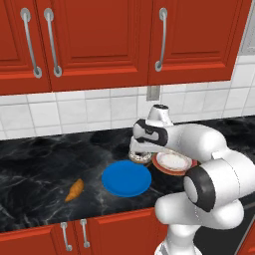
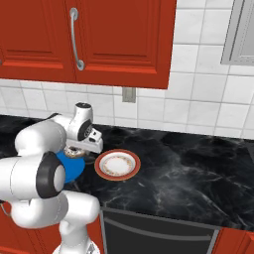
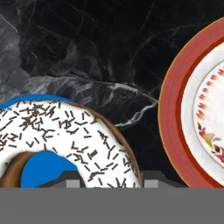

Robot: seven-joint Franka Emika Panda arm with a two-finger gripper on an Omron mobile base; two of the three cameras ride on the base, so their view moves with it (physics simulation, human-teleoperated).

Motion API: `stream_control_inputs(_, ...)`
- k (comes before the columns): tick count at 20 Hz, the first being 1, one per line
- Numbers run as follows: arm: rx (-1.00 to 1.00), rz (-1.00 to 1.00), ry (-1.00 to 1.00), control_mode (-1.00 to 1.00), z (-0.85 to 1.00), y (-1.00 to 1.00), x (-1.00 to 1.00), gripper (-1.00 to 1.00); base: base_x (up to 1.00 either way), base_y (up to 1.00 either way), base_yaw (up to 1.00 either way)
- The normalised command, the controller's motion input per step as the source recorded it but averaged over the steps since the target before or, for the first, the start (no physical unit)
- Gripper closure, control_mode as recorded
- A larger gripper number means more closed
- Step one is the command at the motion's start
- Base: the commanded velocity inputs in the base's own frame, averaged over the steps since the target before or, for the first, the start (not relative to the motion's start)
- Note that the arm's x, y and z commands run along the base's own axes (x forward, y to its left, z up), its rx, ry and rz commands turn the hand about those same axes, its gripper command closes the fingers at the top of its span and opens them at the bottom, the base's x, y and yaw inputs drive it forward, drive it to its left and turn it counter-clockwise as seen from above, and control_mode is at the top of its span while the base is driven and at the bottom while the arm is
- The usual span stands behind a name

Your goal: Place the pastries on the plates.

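Donut sits clamped in the hand (over blue plate).

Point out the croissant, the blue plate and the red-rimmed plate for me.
croissant (image 1: pixel 74 190): left base view, middle of its golden body on the counter.
blue plate (image 1: pixel 124 180): left base view, bare centre of the plate.
red-rimmed plate (image 2: pixel 117 165): right base view, its white centre.

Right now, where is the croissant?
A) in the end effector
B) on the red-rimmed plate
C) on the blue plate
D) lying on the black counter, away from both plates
D: the croissant lies on the bare black counter, well to the side of the blue plate and the red-rimmed plate.
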Motion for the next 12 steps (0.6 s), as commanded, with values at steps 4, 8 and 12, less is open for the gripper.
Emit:
stream_control_inputs(4,0.0,-0.04,0.1,-1.0,0.0,-0.68,0.0,1.0,0.0,0.0,0.0)
stream_control_inputs(8,0.0,-0.02,0.05,-1.0,0.0,-0.61,0.0,1.0,0.0,0.0,0.0)
stream_control_inputs(12,0.0,0.0,0.02,-1.0,-0.01,-0.43,0.03,1.0,0.0,0.0,0.0)
